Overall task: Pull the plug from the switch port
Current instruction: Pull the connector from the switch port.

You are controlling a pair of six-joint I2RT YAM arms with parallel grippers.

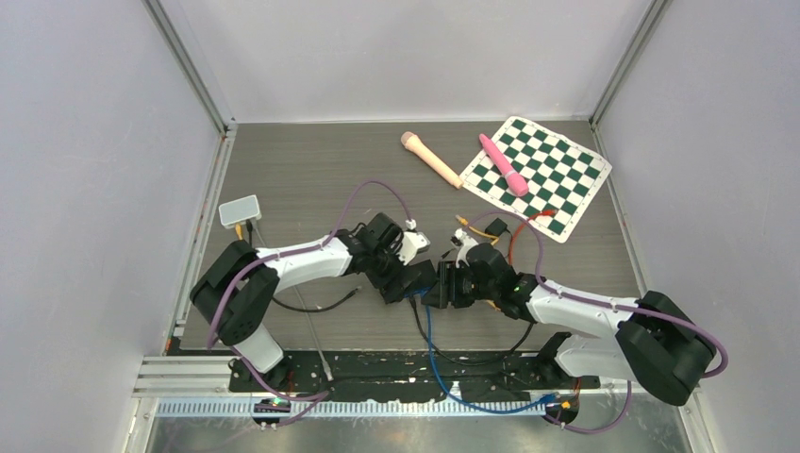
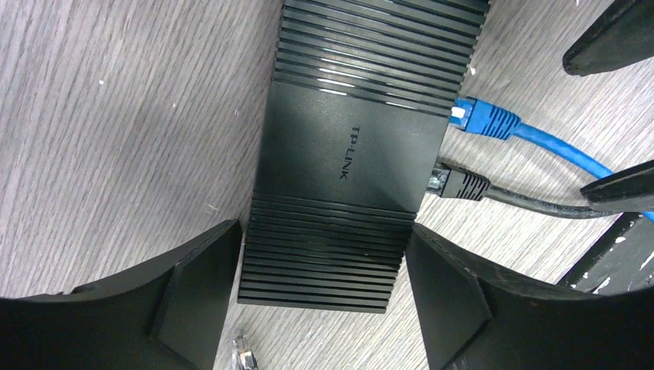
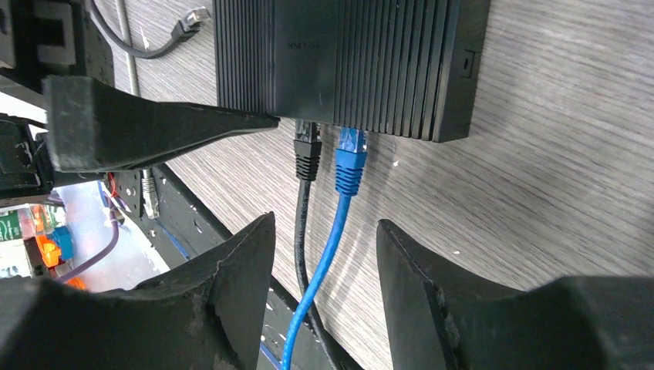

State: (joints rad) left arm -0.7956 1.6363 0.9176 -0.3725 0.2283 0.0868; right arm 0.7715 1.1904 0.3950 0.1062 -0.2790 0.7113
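A black ribbed plastic network switch [image 2: 347,154] lies flat on the grey wood-grain counter [image 1: 302,179], near its middle, between the two arms. Its long axis runs left to right across the counter, and its port face looks toward the arm bases. Black lettering on its smooth top panel reads "TP-LINK"; it sits sideways in the left wrist view.

Two plugs sit in neighbouring ports on that face. The blue network plug [image 3: 351,158] is nearer the switch's right end, and the black network plug [image 3: 307,154] is just beside it. Both point straight into the face, across the switch's length. Their cables, the blue cable [image 3: 316,277] and the black cable [image 3: 302,231], trail back toward the counter's near edge.

The left hand [image 2: 322,230] straddles the switch's left end, one finger close against each long side. Whether the fingers press on it cannot be told. The right hand [image 3: 324,223] has its fingers apart. Both cables run through the gap between them, and neither finger touches a cable.

A green-and-white checkered mat [image 1: 538,175] lies at the far right of the counter.
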